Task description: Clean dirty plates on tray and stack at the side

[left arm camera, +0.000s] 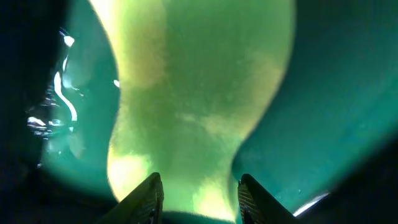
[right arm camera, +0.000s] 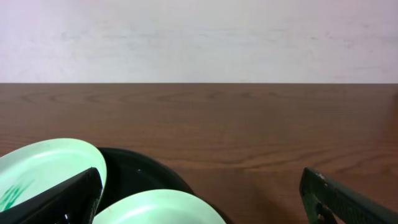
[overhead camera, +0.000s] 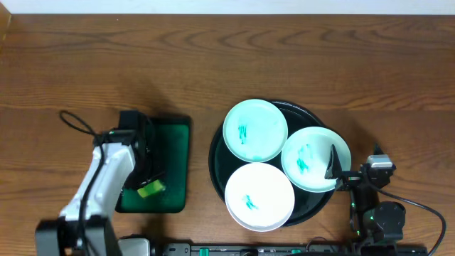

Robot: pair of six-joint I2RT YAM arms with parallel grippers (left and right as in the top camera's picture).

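**Overhead:**
- The black tray (overhead camera: 216,153) sits right of centre on the table (overhead camera: 213,57). It is glossy with a raised rim.
- Three small round plates crowd it.
- Plate A (overhead camera: 256,130) is at the tray's 11 o'clock. It is pale mint with a teal scribble in the centre.
- Plate B (overhead camera: 313,158) is at 3 o'clock. It is also pale mint with a teal scribble, and it overhangs the rim.
- Plate C (overhead camera: 259,197) is at 6 o'clock. It is whiter than the other two, has a smaller teal mark, and overhangs the near rim.
- The plate edges meet, but I can't tell you which lies on which.
- Your right tool (overhead camera: 335,173) is at plate B's 4 o'clock edge.
- Your left tool (overhead camera: 146,176) is over the green tray (overhead camera: 174,142), at 9 o'clock from the black tray and well apart from the plates.
- A yellow-green lump (overhead camera: 151,188) lies by the left tool.

**Left wrist:**
- The view is blurred.
- The left tool's fingers (left arm camera: 142,199) stand apart, and I see nothing clamped.
- The lump fills mid-frame over the green tray floor. I can't tell whether the fingers touch it.

**Right wrist:**
- The right tool's jaws are wide apart and empty.
- Two mint plates show at the frame's 7 to 8 o'clock, and the left one has a teal mark.
- The black tray rim curves between them, with bare table beyond.
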